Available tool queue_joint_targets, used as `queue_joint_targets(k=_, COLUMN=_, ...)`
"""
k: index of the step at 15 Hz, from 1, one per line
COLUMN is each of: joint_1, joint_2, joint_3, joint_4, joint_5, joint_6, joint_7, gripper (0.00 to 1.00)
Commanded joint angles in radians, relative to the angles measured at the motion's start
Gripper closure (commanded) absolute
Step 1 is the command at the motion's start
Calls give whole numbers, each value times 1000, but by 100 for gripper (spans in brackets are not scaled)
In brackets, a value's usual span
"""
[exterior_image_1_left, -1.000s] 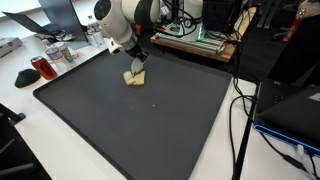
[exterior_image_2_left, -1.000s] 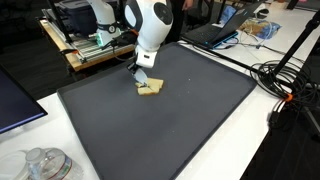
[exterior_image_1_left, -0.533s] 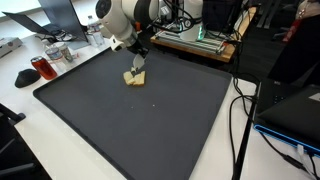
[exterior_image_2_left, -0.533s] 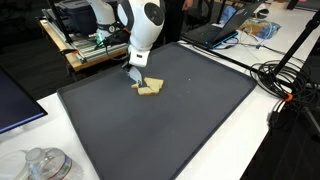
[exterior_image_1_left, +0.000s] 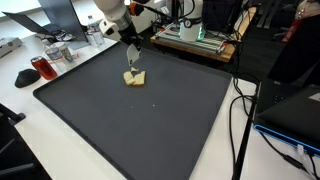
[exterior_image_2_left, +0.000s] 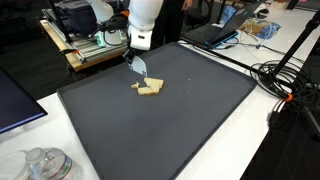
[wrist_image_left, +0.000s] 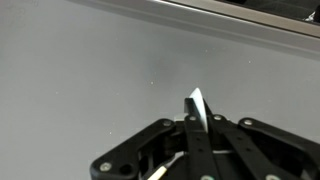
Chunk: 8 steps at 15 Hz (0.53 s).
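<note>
Your gripper (exterior_image_2_left: 134, 60) is clenched tight on a broad, flat pale blade (wrist_image_left: 197, 104). In the wrist view the blade pokes out past the closed fingertips. I cannot tell what it is made of. The gripper hangs over the far part of the dark mat (exterior_image_2_left: 200, 115), with the blade's lower end just above a small cluster of yellow pieces (exterior_image_2_left: 148, 89) lying flat there. In both exterior views the tip is clear of them.

Watch these risks from here:
- **Slip or twist:** The hold is on a narrow edge, so any sideways load at the tip could twist the blade between the fingers or work it loose.
- **Hard contact:** If you press straight down too hard, the blade has nowhere to go, and it may skid or bend against the mat.
- **Loose pieces:** The yellow pieces sit free on a smooth surface, so a glancing push would likely scatter them rather than move them together.
- **No close view:** The wrist view shows only bare mat beyond the tip, not the pieces, so you would be judging contact from the exterior views alone.
- **Crowded far edge:** The cluttered rack (exterior_image_2_left: 95, 45) stands just beyond the mat's far edge, close behind the arm.
</note>
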Motion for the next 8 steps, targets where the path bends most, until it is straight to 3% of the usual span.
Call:
queue_joint_targets(k=1, joint_1=21, joint_2=-34, joint_3=20, joint_4=26, joint_5=4, joint_6=-35, joint_7=15, gripper=99)
queue_joint_targets(k=8, joint_1=94, joint_2=-7, joint_3=40, joint_4=104, joint_5=-74, joint_6=-74, joint_7=146, gripper=99)
